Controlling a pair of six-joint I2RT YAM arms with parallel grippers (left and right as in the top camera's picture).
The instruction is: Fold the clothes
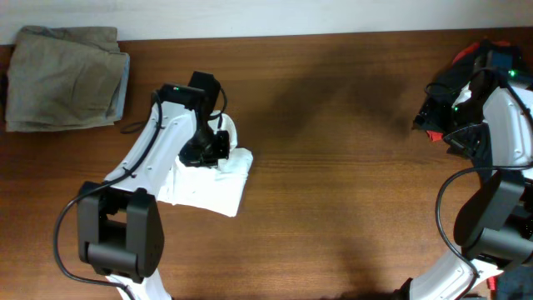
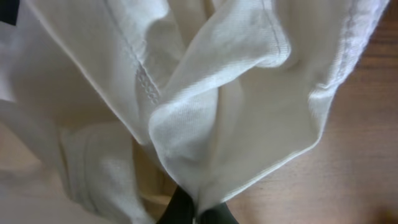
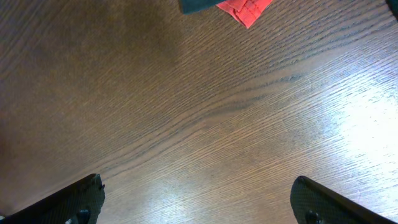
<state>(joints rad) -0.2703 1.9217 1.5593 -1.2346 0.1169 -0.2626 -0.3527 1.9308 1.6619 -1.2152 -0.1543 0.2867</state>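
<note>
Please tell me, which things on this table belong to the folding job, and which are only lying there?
For the job:
- white T-shirt, bunched, pinched in the left gripper
- right gripper, open over the table, holding nothing

Lying about:
- folded olive garment, apart from the T-shirt
- black-and-red cloth, near the right gripper

**Clearance: open middle, cluttered ends**

Bare table (image 1: 333,167) runs wide between my arms. White T-shirt (image 1: 212,190) heaps around my left gripper (image 1: 204,150), cloth wrapping its closed tips. Olive garment (image 1: 62,79) occupies the far left corner. Black-and-red shirt (image 3: 245,9) lies just beyond my spread right gripper (image 3: 196,186).
</note>
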